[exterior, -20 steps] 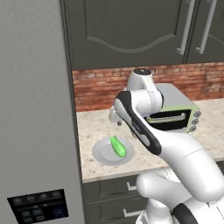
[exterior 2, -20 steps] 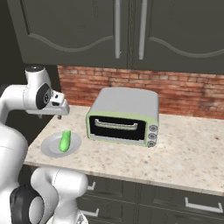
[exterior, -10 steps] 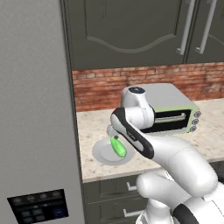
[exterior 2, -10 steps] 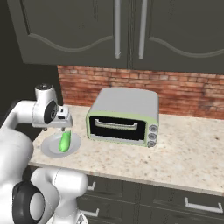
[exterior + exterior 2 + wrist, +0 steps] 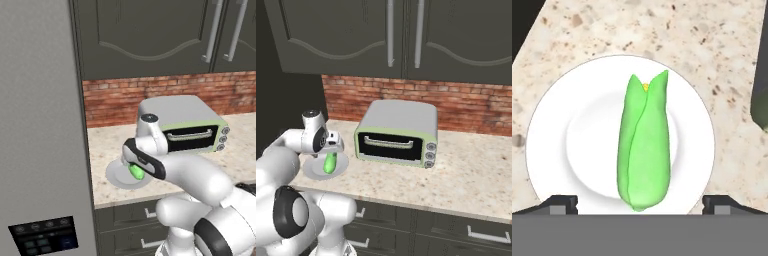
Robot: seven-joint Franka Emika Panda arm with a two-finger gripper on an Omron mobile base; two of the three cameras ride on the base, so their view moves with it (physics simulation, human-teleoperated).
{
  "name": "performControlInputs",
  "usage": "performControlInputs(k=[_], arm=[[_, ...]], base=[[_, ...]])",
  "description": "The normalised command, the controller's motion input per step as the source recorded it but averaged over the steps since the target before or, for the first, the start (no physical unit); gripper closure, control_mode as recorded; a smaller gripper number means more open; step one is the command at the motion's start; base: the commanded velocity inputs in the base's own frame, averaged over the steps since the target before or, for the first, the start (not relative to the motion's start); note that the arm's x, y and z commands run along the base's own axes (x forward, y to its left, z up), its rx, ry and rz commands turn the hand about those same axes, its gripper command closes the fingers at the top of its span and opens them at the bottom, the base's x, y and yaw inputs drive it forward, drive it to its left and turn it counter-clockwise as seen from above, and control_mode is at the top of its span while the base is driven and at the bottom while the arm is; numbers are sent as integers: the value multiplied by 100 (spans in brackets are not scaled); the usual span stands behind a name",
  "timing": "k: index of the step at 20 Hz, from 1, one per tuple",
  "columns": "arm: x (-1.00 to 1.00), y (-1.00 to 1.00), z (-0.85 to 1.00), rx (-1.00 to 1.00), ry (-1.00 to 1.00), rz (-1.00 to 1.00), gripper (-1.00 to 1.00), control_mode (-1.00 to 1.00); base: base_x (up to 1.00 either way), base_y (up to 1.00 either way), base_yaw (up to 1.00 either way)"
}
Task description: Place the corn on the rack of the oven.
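— Where is the corn (image 5: 644, 142) now?

— Lying flat across the middle of a white plate (image 5: 547, 125), on the speckled counter (image 5: 466, 170) to the left of the toaster oven (image 5: 398, 132). It's bright green in its husk, tapered, with a speck of yellow at the split tip.

— And the gripper (image 5: 640, 201)?

— Poised right above the corn, its fingertips (image 5: 559, 202) spread wide with one on either side of the cob's blunt end. It grips nothing yet. I'd say it's lined up across the cob's width so the fingers can close on its narrow sides.

— The plate's edge?

— Near the counter's front edge — an easy reach.
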Motion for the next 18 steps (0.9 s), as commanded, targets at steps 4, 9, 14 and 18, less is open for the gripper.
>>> performControlInputs(k=[4, 9, 14, 18], arm=[[4, 0, -50, -1, 4, 0, -100, -100], [0, 0, -45, 0, 4, 0, -100, -100], [0, 0, -32, 0, 0, 0, -100, -100], [0, 0, -29, 0, 0, 0, -100, -100]], base=[[0, 0, 0], [0, 0, 0], [0, 0, 0], [0, 0, 0]])
